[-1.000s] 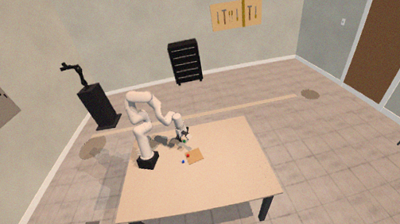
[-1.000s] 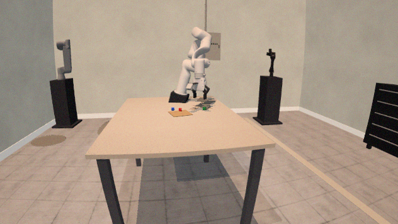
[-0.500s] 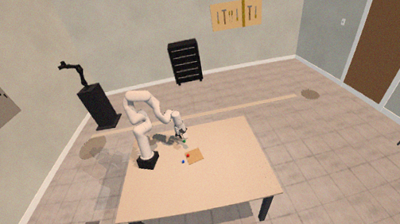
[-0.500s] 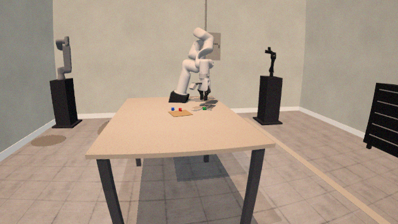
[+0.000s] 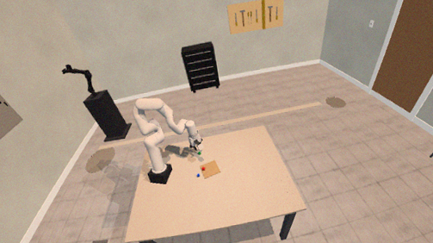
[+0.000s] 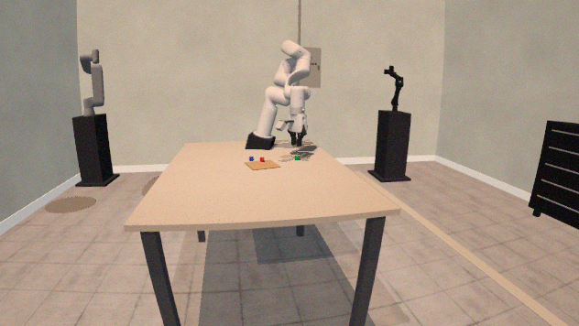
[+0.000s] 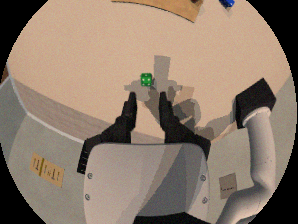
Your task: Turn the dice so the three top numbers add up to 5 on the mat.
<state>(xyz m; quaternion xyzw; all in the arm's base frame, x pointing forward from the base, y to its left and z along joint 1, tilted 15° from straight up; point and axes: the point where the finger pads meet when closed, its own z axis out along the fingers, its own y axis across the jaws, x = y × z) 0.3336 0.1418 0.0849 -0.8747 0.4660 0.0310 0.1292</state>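
Pale walls and a tiled floor are enclosing a large tabletop [image 5: 214,198] [image 6: 261,197] [image 7: 75,50], on which a white arm [image 5: 156,154] [image 6: 267,119] [image 7: 261,150] is standing, its end bending down over the surface. Behind it, a black drawer cabinet [image 5: 197,48] [image 6: 556,171] is standing by the wall. The top view alone is showing a brown door [image 5: 428,30]; the exterior view alone, a grey arm [image 6: 97,84] on a dark pedestal [image 6: 92,151]. An orange-brown mat [image 5: 212,170] [image 6: 263,165] [image 7: 160,7] is lying on the tabletop, its edge alone entering the wrist view.

The black fingers [image 5: 193,147] [image 6: 299,138] are standing partway apart, parallel, holding nothing and hovering above the tabletop. Beyond their tips in the wrist view, a green die [image 5: 199,153] [image 6: 297,157] [image 7: 146,79] is resting on the tabletop, off the mat, with pips too small to count surely. A red die [image 5: 204,169] [image 6: 262,159] is sitting at the mat's corner; a blue die [image 5: 198,175] [image 6: 251,158] [image 7: 227,3] is lying just beside the mat. Nothing is visibly standing between fingers and green die.
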